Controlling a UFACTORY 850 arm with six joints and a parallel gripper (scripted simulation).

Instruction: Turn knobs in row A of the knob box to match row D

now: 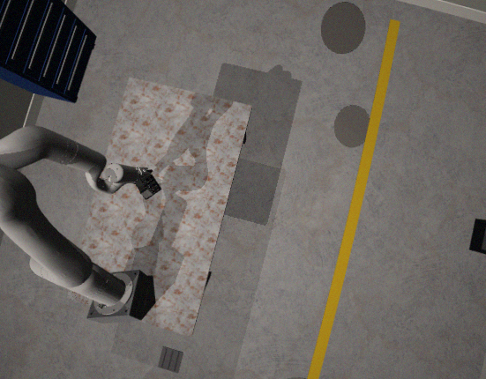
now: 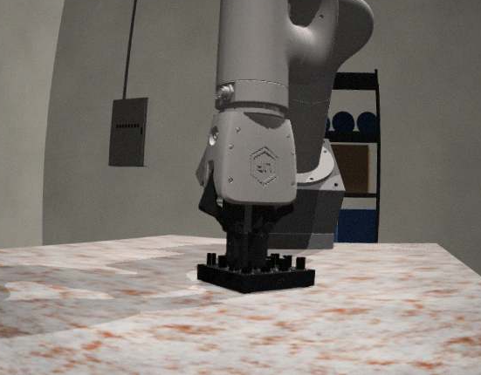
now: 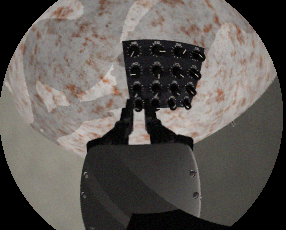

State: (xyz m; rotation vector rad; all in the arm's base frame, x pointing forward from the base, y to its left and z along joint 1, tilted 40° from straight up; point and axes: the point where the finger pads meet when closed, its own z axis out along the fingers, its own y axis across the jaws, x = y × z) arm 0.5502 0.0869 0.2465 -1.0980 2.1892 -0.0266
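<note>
The black knob box (image 1: 153,189) (image 2: 221,280) (image 3: 145,61) stands on the table, with four rows of four knobs. A socket (image 2: 281,281) shows in its right-hand side face in the exterior view. My gripper (image 2: 247,267) (image 3: 138,105) points down at the box, fingers slightly apart. In the wrist view the fingertips stand on either side of the corner knob (image 3: 138,104) at the lower left. I see no clear grip on it. That knob's line and the names are too small to read. In the far row, the left knob (image 3: 134,50) has its line toward the lower left.
Neighbouring knobs (image 3: 156,103) (image 3: 137,88) stand close beside the fingers. The marbled table (image 1: 135,115) (image 2: 382,344) lies under the box. The robot base (image 1: 141,297) (image 2: 304,218) stands at one end of the table. A shadow of the arm crosses the table.
</note>
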